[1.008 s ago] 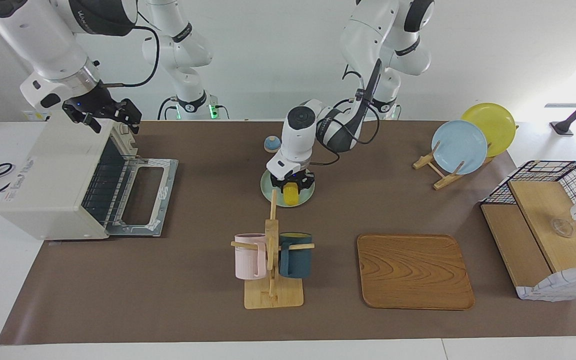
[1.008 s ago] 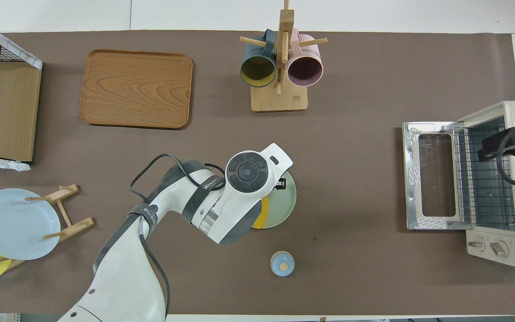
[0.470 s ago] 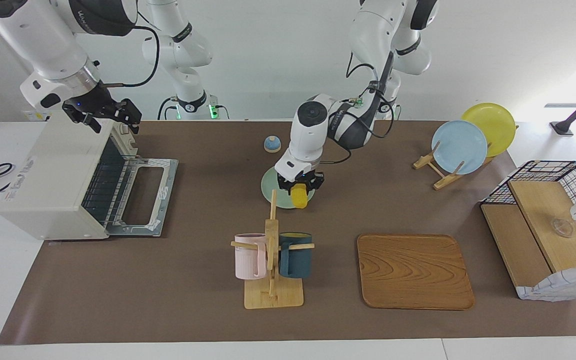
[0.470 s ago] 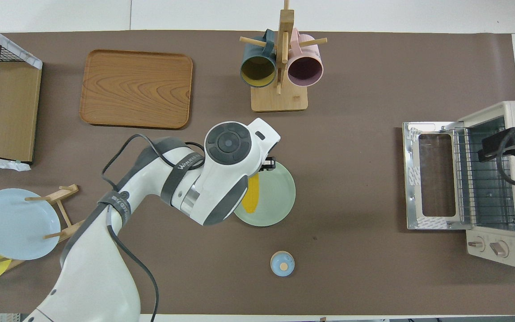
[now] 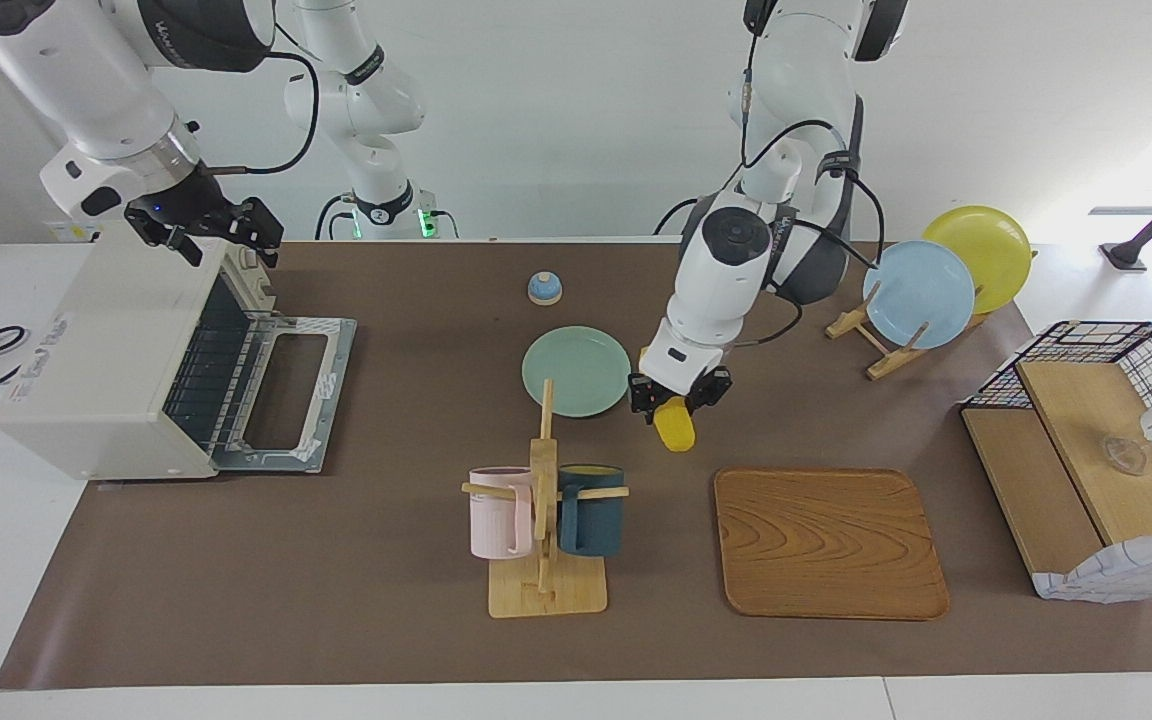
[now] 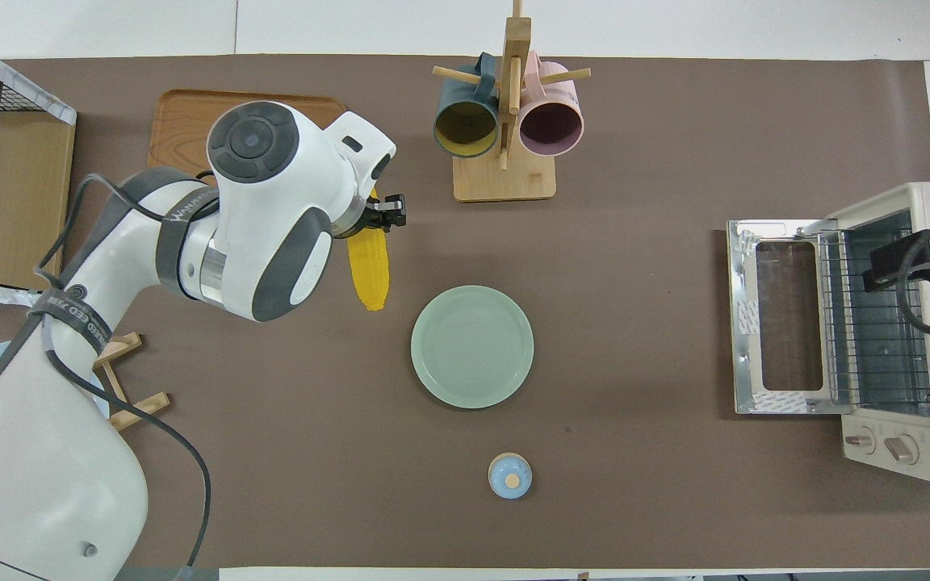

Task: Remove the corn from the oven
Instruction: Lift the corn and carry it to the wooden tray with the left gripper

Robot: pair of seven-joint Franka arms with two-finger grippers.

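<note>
Already clear of the oven [image 5: 126, 350], the corn [image 5: 675, 425] is clamped at one end by the left gripper [image 5: 678, 394]; it could be dropped if that off-centre hold slips. The right gripper [image 5: 206, 228], spread wide, is held over the oven.

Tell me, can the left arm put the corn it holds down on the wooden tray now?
Probably yes. The left end effector holds the corn raised beside the wooden tray, which lies bare.
</note>
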